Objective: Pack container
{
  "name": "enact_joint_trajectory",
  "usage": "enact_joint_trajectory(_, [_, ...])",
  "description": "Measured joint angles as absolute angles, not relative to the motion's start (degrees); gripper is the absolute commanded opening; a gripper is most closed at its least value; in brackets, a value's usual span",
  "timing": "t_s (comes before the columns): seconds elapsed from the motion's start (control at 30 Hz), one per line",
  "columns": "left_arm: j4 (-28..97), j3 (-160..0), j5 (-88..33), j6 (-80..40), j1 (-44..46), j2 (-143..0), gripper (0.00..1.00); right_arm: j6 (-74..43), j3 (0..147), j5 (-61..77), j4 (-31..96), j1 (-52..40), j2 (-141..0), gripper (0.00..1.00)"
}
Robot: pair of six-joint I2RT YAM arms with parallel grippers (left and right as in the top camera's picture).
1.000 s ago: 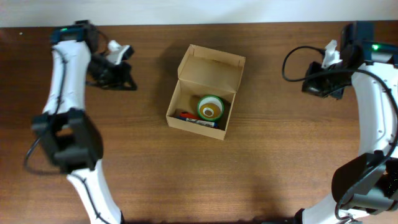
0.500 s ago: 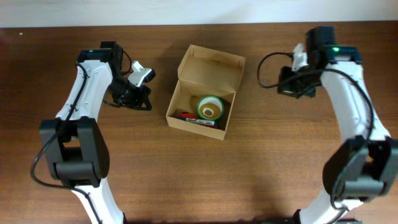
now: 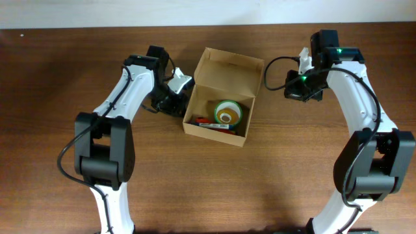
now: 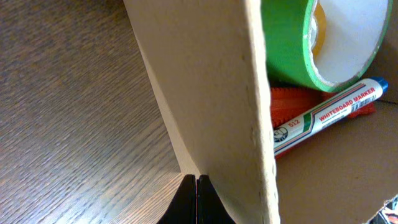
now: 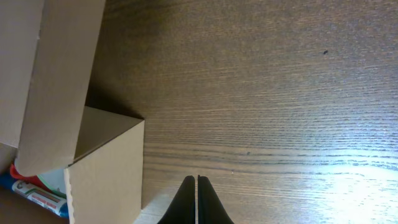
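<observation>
Container (image 3: pixel 229 70) sits mid-table (image 3: pixel 292 169), slightly toward the far edge, with its flap lid open and standing up at the back. Inside it are a green tape roll (image 3: pixel 226 114), a whiteboard marker (image 3: pixel 212 127) along the front wall and a red item (image 3: pixel 195 120) beside the marker, partly hidden.

Left gripper (image 3: pixel 177 103) has its fingers pressed together and holds nothing. It is at the outside of the container's left wall; can't tell if it touches. In the left wrist view that wall blocks only part of the box interior.

Right gripper (image 3: pixel 291 90) is also pressed together and empty, over bare wood to the right of the container and apart from its corner. A black cable (image 3: pixel 276 65) loops near it.
</observation>
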State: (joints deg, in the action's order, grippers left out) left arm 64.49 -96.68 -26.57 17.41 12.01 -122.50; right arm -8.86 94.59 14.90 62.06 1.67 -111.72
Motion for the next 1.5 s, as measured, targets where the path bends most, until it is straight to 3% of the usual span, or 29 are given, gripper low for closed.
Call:
enact_joint_trajectory(0.37, [59.72,-96.68,-22.50,12.36,9.17,-122.50,0.01,-9.10,94.54,22.46,50.59,1.32,-122.91,0.04])
enact_joint_trajectory(0.57, [60.45,-96.68,-22.39,12.12,9.30,-122.50,0.02,-8.69,94.48,27.86,41.41,-4.62,-124.49,0.04])
enact_joint_trajectory(0.77, [60.31,-96.68,-21.76,12.10,9.30,-122.50,0.02,-7.27,94.50,29.93,40.40,-7.42,-124.49,0.04])
enact_joint_trajectory(0.93, [52.64,-96.64,-19.57,9.54,8.01,-122.50,0.01,-7.25,94.50,30.15,40.69,-6.28,-124.49,0.04])
enact_joint_trajectory(1.1, [42.35,-96.68,-34.44,6.04,2.94,-124.40,0.02,-7.25,94.50,30.44,41.08,-5.98,-124.49,0.04])
enact_joint_trajectory(1.27, [40.64,-98.61,-52.69,2.00,0.40,-135.15,0.01,-9.41,94.59,35.68,37.85,-5.15,-124.49,0.04])
enact_joint_trajectory(1.5, [33.76,-105.14,-63.20,-4.21,0.95,-139.46,0.02,-12.67,94.63,40.32,36.67,-1.52,-124.49,0.04])
